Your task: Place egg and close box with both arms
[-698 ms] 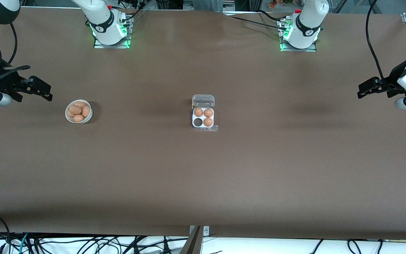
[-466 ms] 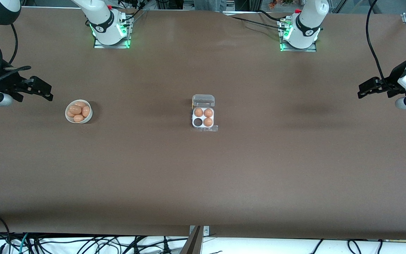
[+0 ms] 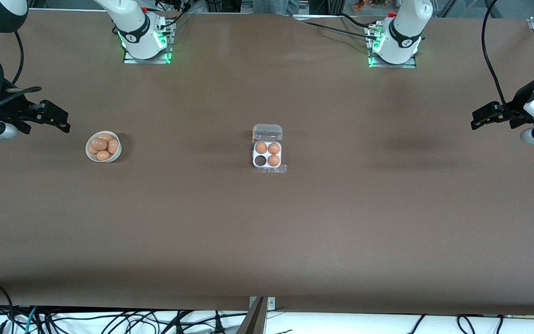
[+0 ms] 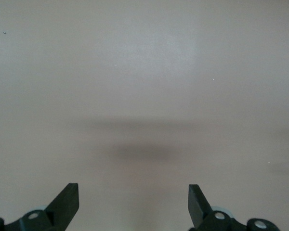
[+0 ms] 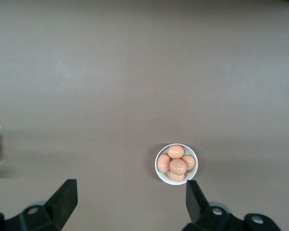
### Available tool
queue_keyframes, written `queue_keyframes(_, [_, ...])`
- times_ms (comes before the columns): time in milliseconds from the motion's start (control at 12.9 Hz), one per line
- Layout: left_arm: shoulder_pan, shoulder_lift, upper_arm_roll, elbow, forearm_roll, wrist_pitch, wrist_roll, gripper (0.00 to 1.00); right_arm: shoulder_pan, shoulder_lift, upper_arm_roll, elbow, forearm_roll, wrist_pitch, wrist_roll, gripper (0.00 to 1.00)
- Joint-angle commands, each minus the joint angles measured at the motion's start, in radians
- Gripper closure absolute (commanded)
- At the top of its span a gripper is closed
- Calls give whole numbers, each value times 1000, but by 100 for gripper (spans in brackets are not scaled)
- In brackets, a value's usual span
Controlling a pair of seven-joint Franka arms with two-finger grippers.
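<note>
Item 1, eggs (image 3: 102,148): light brown, oval, heaped in a round white bowl (image 3: 88,155) on the bench (image 3: 267,232), toward the right arm's end. Judged light, smooth, brittle; best taken across the short girth with a soft squeeze, topmost of the heap first. Seen also in the right wrist view, bowl (image 5: 160,174) and eggs (image 5: 177,164).

Item 2, box (image 3: 267,154): four-cell white tray, mid-bench, well apart from the bowl. Three cells filled; one empty cell (image 3: 260,160), in the row nearer the front camera, on the side toward the right arm's end. Clear hinged lid (image 3: 267,131) lying open flat, on the side farther from the camera. Judged thin, springy, apt to slide; tray likely needs steadying while the lid is folded over by its free edge.

Item 3, right pincer (image 3: 56,118): spread wide, holding nothing, touching nothing; raised over bare bench near the bowl. Own fingertips (image 5: 67,192) well apart in the wrist view.

Item 4, left pincer (image 3: 482,116): spread wide, empty, waiting over bare bench at the left arm's end, well apart from the box. Fingertips (image 4: 70,195) apart, nothing between.
</note>
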Motion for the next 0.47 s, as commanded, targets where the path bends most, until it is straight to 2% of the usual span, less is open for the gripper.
queue_keyframes(0, [6,23,1,33,25,-20,14,0,-11,-17,13,-13,-13,-5,-7,0])
queue_keyframes(388, [9,23,1,35,25,-20,21,0,-11,-17,13,-13,-13,-5,-9,0])
